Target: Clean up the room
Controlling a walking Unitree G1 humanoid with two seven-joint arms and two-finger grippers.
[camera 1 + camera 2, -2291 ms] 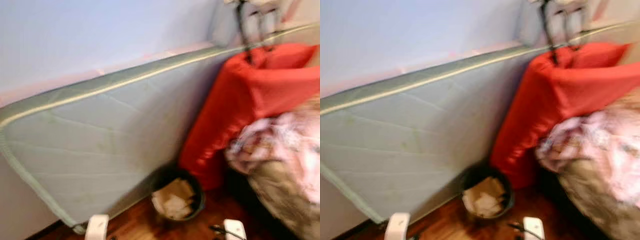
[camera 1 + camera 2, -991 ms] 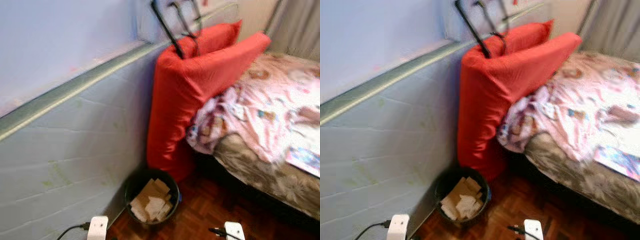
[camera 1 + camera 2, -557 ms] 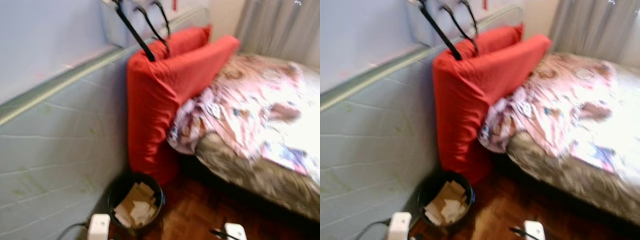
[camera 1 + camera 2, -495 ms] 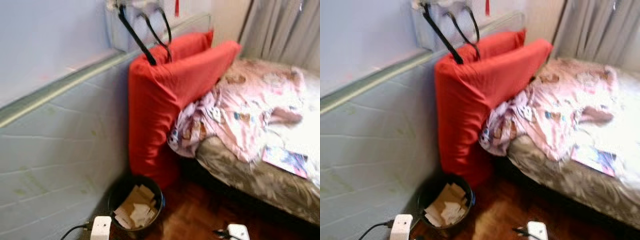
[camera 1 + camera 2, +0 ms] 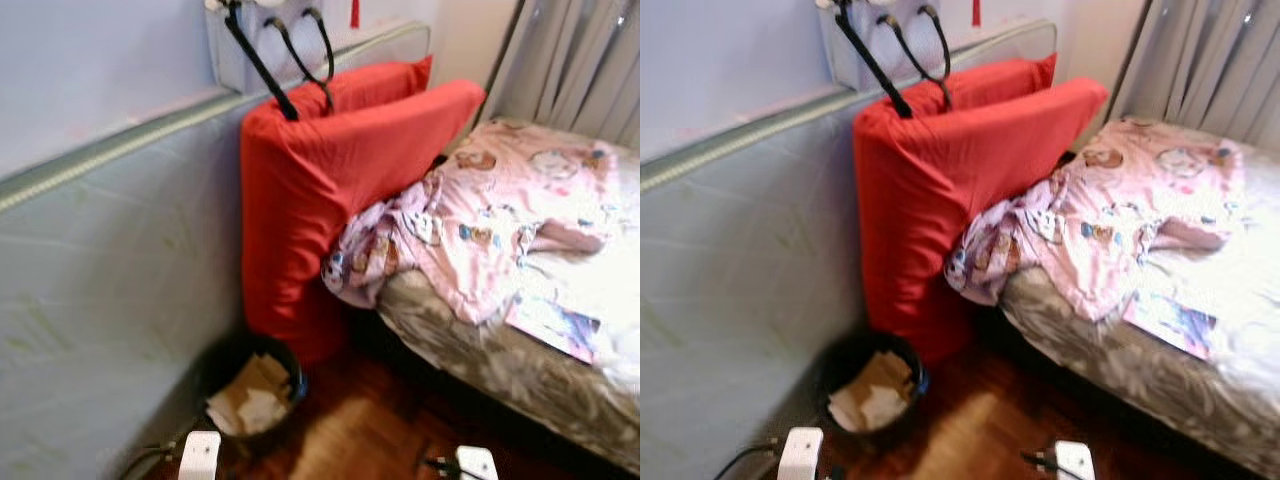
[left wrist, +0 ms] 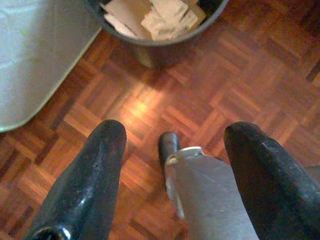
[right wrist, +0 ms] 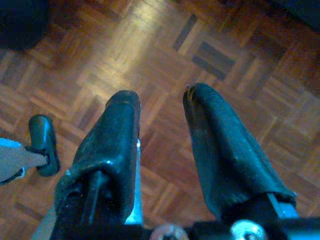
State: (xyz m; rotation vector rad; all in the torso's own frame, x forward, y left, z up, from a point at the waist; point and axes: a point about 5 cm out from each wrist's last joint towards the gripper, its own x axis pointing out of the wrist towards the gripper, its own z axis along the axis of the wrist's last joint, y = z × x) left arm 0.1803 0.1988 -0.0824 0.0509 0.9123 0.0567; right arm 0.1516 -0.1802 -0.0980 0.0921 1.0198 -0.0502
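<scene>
1. A black wastebasket [image 5: 250, 385] full of crumpled paper [image 5: 248, 397] stands on the parquet floor [image 5: 350, 430], ahead of the left pincer [image 6: 170, 150], which hangs low over the wood with nothing between its fingers.

2. The left pincer's two black fingers [image 6: 95, 175] are spread wide apart, with the basket's rim just beyond their tips and the corner of a pale green mattress [image 5: 110, 260] off to one side of them.

3. That mattress stands on edge against the blue wall [image 5: 90, 60], touching the floor beside the wastebasket.

4. The right pincer [image 7: 162, 107] also points down at bare parquet, its fingers parted by a narrow gap and pinching nothing.

5. Further ahead of both pincers, two large red cushions [image 5: 330, 190] lean upright at the head of the bed [image 5: 500, 350], their lower end reaching the floor right behind the wastebasket.

6. A rumpled pink patterned blanket [image 5: 480, 220] spills across the bed and over its near edge, touching the red cushions.

7. A colourful booklet [image 5: 555, 325] lies flat on the bed near its edge, beyond the right pincer.

8. A white bag with black straps [image 5: 275, 50] hangs on the wall above the cushions, the straps draped onto the nearer one.

9. Grey curtains [image 5: 570, 60] hang at the far side of the bed.
</scene>
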